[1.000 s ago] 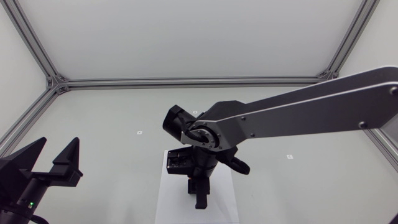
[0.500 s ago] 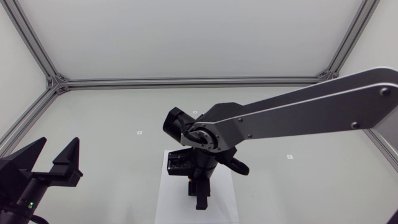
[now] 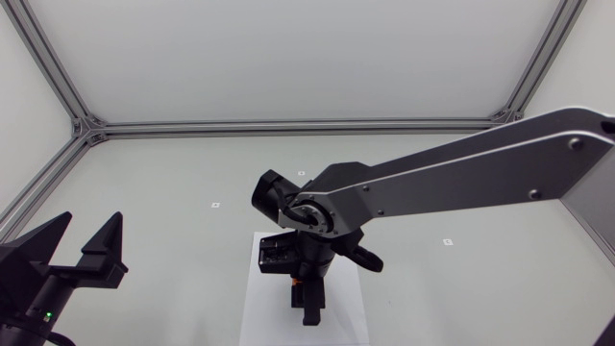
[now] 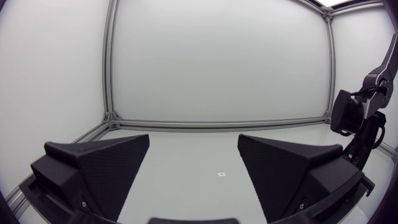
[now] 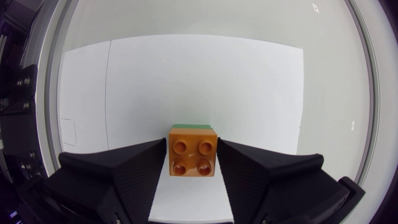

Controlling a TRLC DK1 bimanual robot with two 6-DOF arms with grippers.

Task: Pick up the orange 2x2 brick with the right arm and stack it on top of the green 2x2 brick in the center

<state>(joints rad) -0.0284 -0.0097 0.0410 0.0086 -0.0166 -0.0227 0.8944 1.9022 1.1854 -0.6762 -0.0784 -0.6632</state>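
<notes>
In the right wrist view an orange 2x2 brick [image 5: 193, 152] sits studs-up between the two fingers of my right gripper [image 5: 192, 163], which is shut on it from both sides. A thin green edge of the green 2x2 brick [image 5: 193, 126] shows just past the orange one, underneath it. From the head view my right arm reaches in to the middle and points the right gripper [image 3: 307, 300] down over a white sheet [image 3: 264, 312]; only a sliver of the orange brick [image 3: 299, 283] shows. My left gripper [image 3: 85, 242] stands open at the near left, holding nothing.
The white sheet [image 5: 149, 81] lies under the bricks on the grey table. Small white markers [image 3: 215, 205] dot the tabletop. An aluminium frame [image 3: 288, 126] borders the table at the back and sides.
My right arm has sunk slightly, bringing the gripper and the orange brick a little lower over the white sheet. The left arm has not moved.
</notes>
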